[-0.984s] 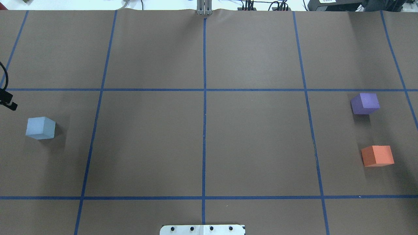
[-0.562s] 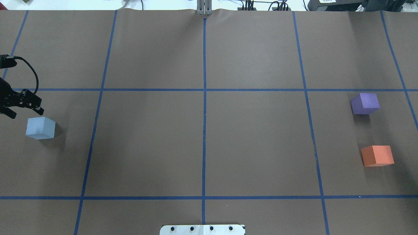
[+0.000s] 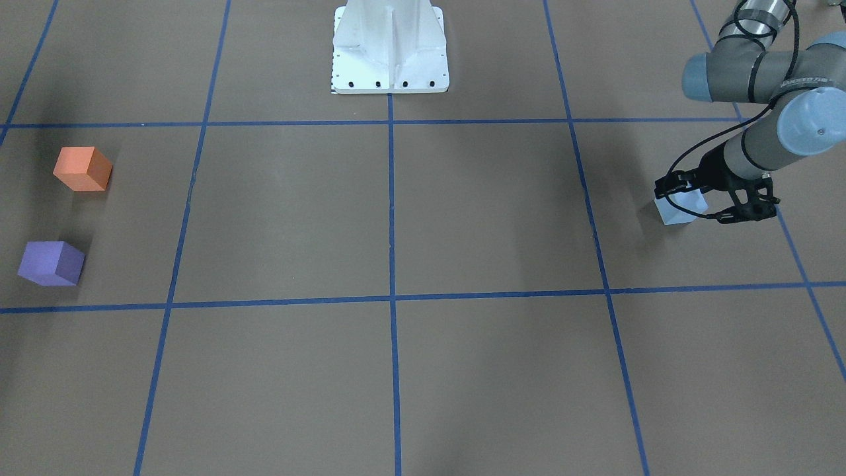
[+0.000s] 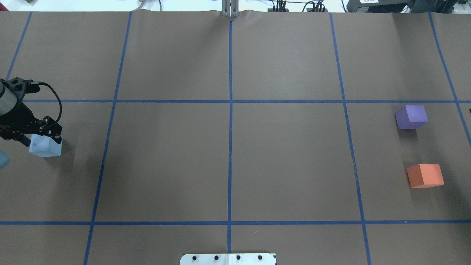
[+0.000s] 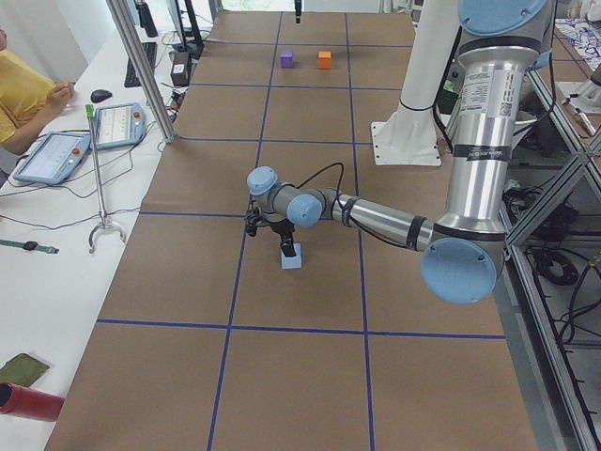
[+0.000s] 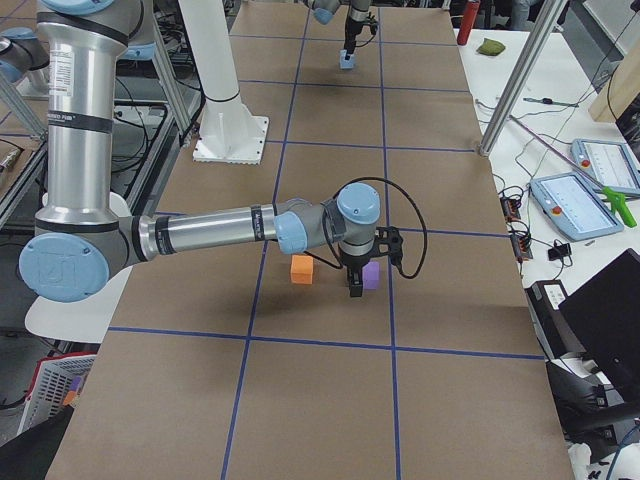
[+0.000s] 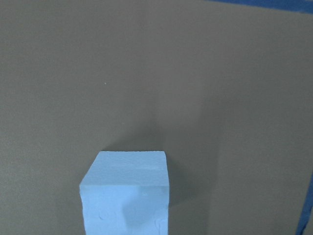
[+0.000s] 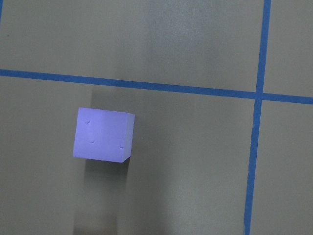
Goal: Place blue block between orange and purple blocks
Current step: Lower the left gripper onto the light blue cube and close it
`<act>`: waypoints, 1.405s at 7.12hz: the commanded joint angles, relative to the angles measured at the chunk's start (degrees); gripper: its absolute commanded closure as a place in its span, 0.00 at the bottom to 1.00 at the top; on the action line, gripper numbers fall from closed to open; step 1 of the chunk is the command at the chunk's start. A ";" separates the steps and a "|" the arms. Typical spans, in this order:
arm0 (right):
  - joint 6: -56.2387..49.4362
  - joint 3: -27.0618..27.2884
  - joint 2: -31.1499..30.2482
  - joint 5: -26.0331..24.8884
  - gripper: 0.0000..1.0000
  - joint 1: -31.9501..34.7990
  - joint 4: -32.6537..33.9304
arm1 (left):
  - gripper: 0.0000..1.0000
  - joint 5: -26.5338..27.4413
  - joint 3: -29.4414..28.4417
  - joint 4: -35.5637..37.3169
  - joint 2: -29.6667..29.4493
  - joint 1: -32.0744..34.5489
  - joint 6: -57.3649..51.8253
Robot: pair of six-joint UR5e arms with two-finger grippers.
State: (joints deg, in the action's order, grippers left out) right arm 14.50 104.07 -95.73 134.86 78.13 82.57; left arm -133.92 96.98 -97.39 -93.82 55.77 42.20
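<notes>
Left hand [image 4: 41, 140] above blue block [image 4: 46, 149] (splayed)

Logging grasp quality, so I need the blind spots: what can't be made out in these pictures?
1. Whether the left gripper touches the blue block: in the overhead view its fingers overlap the block's top, and the left wrist view shows no fingers.
2. Part of the purple block in the exterior right view: it is behind the right gripper.

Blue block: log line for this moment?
left gripper: open, over blue block | right gripper: near purple block, state unclear | blue block: on table, unplaced | orange block: untouched
</notes>
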 commanded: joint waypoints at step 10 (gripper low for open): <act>-0.08 -0.62 -0.25 0.31 0.00 0.00 -0.04 | 0.01 3.23 -3.55 -0.17 -1.19 -3.03 -0.01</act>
State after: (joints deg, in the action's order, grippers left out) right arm 14.42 103.38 -95.98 135.17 78.14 82.53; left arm -130.76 93.68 -97.56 -94.84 53.57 42.09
